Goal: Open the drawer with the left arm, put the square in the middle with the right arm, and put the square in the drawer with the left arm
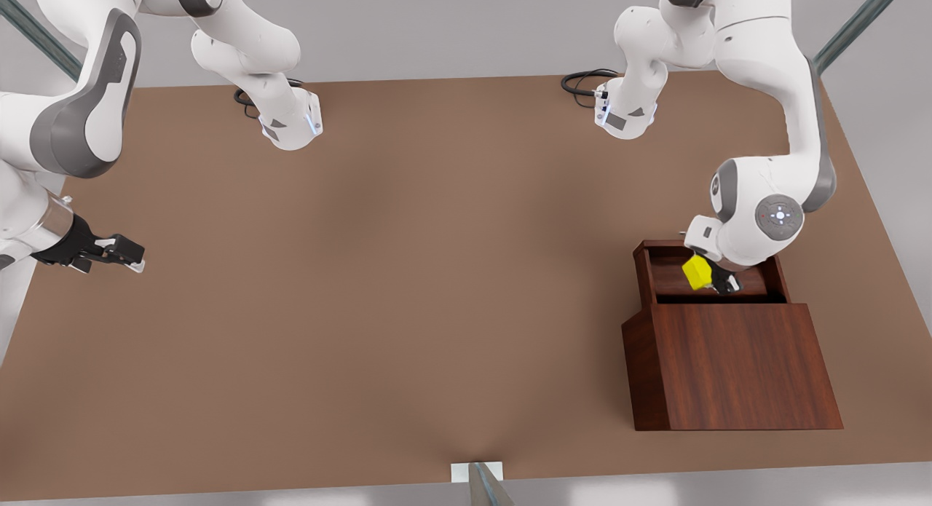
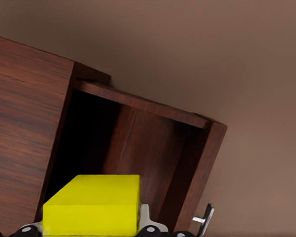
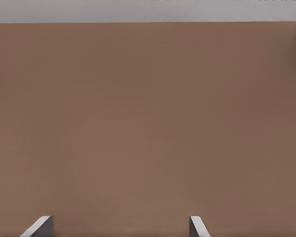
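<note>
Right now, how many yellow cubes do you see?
1. The yellow cube is held in the left hand, above the open drawer. None elsewhere on the table.

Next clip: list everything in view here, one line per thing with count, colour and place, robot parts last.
Table: one, matte brown, under everything.
Cabinet: one, dark reddish-brown wood, on the table at the front view's right.
Drawer: one, same wood, pulled open from the cabinet.
Square: one, bright yellow, held above the open drawer.
Cables: two, black, by the arm bases at the far edge.
Left gripper: one, black, shut on the square over the drawer.
Right gripper: one, black, open, waiting at the front view's left.
</note>
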You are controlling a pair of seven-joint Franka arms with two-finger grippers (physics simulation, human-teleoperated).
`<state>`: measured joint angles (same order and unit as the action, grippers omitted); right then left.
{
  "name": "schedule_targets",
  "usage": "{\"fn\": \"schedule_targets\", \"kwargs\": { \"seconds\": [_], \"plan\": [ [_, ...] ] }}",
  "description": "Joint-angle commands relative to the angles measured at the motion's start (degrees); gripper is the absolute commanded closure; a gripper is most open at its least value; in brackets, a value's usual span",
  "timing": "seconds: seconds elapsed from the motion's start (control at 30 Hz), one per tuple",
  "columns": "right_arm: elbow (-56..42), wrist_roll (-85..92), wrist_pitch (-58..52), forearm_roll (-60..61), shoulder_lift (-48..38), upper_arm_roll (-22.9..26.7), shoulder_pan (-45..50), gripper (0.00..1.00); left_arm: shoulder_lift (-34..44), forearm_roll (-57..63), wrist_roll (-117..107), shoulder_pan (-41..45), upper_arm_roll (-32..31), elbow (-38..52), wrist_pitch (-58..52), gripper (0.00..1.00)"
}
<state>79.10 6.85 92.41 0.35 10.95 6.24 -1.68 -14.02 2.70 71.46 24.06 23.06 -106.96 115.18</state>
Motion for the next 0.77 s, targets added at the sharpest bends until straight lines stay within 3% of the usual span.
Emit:
{"fn": "schedule_targets", "kwargs": {
  "seconds": [0.0,0.17,0.27,0.37,0.4,0.5,0.57,0.73],
  "plan": [
    [0.0,0.0,0.0,0.0,0.0,0.0,0.0,0.00,-0.1,-0.3,0.0,0.0,0.1,0.0,0.0,0.00],
    [0.0,0.0,0.1,0.0,0.0,0.0,0.0,0.00,0.4,-3.3,-3.9,0.1,0.9,0.2,-3.6,0.00],
    [0.0,0.0,0.1,0.0,0.0,0.0,0.0,0.00,0.1,-3.5,-33.0,0.3,0.9,11.9,-20.8,0.00],
    [0.0,0.0,0.1,0.0,0.0,0.0,0.1,0.00,-0.1,-3.6,-52.8,0.8,-0.7,17.6,-21.2,0.00],
    [0.0,0.0,0.1,-0.1,0.0,0.0,0.1,0.00,-0.8,-3.5,-57.9,-0.5,-3.3,20.1,-21.1,0.00],
    [0.0,0.0,0.1,-0.1,0.0,0.0,0.1,0.00,-0.9,-1.4,-74.7,-16.0,-22.1,24.3,-16.1,0.00],
    [0.0,0.0,0.1,-0.1,0.0,0.0,0.1,0.00,-0.3,1.2,-76.0,-20.9,-28.1,24.3,-14.3,0.00],
    [0.0,0.0,0.0,-0.2,0.0,0.0,0.1,0.00,2.1,2.8,-75.2,-22.0,-29.8,23.5,-11.4,0.00]
  ]
}}
